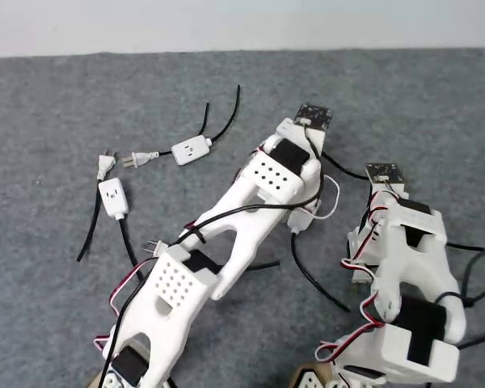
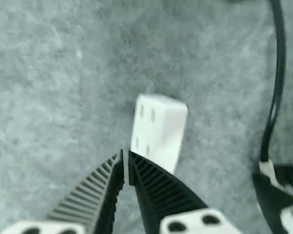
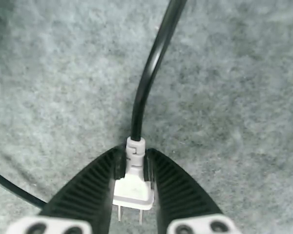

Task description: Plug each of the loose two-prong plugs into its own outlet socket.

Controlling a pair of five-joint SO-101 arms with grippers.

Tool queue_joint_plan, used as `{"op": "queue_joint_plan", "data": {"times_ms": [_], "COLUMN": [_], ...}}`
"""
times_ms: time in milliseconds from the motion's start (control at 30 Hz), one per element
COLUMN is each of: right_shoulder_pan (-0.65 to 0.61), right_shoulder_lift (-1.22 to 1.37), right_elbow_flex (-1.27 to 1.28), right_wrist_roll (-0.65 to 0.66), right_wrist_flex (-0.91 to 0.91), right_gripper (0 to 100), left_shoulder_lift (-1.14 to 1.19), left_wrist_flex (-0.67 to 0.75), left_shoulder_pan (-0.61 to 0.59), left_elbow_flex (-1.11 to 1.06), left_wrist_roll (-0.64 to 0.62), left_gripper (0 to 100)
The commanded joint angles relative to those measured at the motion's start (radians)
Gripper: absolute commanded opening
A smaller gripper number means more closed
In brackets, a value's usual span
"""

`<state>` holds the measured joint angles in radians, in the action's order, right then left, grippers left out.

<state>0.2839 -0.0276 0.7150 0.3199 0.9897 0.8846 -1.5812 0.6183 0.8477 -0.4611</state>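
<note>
My left gripper (image 2: 125, 155) is shut with nothing in it, its tips just short of a white outlet socket (image 2: 158, 127) lying on the grey carpet. My right gripper (image 3: 133, 152) is shut on a white two-prong plug (image 3: 133, 187) with a black cable (image 3: 151, 68); the prongs point back toward the wrist. In the high view, two more white sockets (image 1: 191, 149) (image 1: 113, 197) lie at the left. A loose plug (image 1: 137, 159) lies close to the first and another plug (image 1: 105, 166) just above the second. A third plug (image 1: 153, 246) lies beside the left arm (image 1: 267, 178).
Grey carpet (image 1: 65, 97) covers the table. Black cables trail from the sockets and plugs, one (image 1: 315, 279) between the two arms and one (image 2: 276, 73) beside the left gripper. The right arm (image 1: 404, 242) stands folded at the right. A pale wall runs along the far edge.
</note>
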Motion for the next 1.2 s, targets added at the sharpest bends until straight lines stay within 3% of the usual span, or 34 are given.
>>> {"op": "queue_joint_plan", "data": {"times_ms": [0,633,1167], "right_shoulder_pan": [-0.002,0.013,0.015], "right_shoulder_lift": [0.005,0.004,0.002], "right_elbow_flex": [-0.055,-0.055,-0.055], "right_wrist_roll": [0.012,0.012,0.012], "right_wrist_flex": [-0.022,-0.022,-0.022], "right_gripper": [0.8,0.8,0.8], "left_shoulder_lift": [0.031,0.339,0.295], "left_wrist_flex": [0.032,-0.172,-0.176], "left_shoulder_pan": [-0.002,0.084,0.086], "left_elbow_flex": [0.076,0.567,0.558], "left_wrist_roll": [-0.015,0.040,0.041], "left_gripper": [1,1,1]}}
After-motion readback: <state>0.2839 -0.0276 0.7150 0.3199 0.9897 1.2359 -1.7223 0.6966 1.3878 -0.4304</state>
